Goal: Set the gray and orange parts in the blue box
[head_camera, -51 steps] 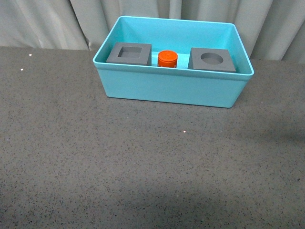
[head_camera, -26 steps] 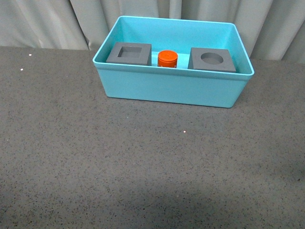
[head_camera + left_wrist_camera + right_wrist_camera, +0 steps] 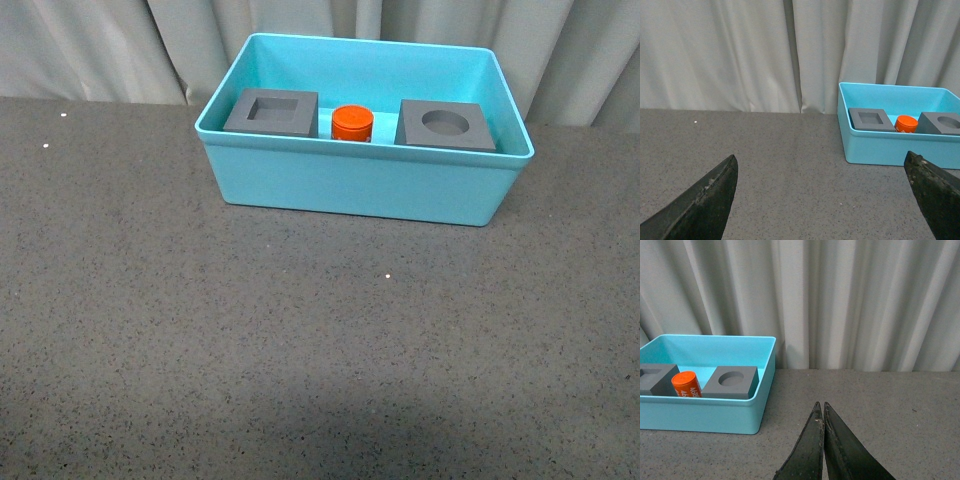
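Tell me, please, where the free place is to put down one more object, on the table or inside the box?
The table in front of the blue box is bare, also to its left. Inside, the rear half behind the parts is free. The front row is crowded: square-recess cube, orange cylinder, round-recess cube.

right gripper (image 3: 823,407) closed, empty | blue box (image 3: 715,419) holds two gray cubes (image 3: 732,382), orange cylinder (image 3: 686,384)

Even soft light, sharp focus, faint foreground shadow.
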You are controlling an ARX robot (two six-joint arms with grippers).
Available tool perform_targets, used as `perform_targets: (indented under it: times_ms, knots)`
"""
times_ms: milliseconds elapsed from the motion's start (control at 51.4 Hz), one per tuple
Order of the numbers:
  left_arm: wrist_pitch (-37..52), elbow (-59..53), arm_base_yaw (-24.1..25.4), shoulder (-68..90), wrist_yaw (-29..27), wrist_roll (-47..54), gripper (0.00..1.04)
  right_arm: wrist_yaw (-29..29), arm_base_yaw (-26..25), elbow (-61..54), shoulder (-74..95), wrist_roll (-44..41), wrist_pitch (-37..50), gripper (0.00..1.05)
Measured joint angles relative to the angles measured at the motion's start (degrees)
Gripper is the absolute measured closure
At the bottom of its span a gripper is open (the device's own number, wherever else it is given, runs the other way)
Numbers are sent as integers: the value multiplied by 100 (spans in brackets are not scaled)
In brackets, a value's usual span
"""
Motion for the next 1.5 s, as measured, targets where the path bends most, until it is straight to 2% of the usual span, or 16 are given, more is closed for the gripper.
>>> perform_targets:
  times_ms: [428,1050,1128,1303,1342,1497]
  knots:
    - [0,0,0,0,0,0,7,-7,0,-46,-1786,0,-1637,104]
    - [0,0,0,0,0,0,7,-9,0,-46,-3115,0,-2946,104]
    - [0,0,0,0,0,0,7,-26,0,-42,-3816,-2,-3856,104]
    - [0,0,0,-2,-4,-2,7,-26,0,-42,-4083,-9,-3952,104]
    - [0,0,0,-2,-4,0,7,-24,0,-42,-4083,-7,-3952,100]
    - [0,0,0,-2,-4,0,7,-26,0,-42,-4087,-7,-3952,64]
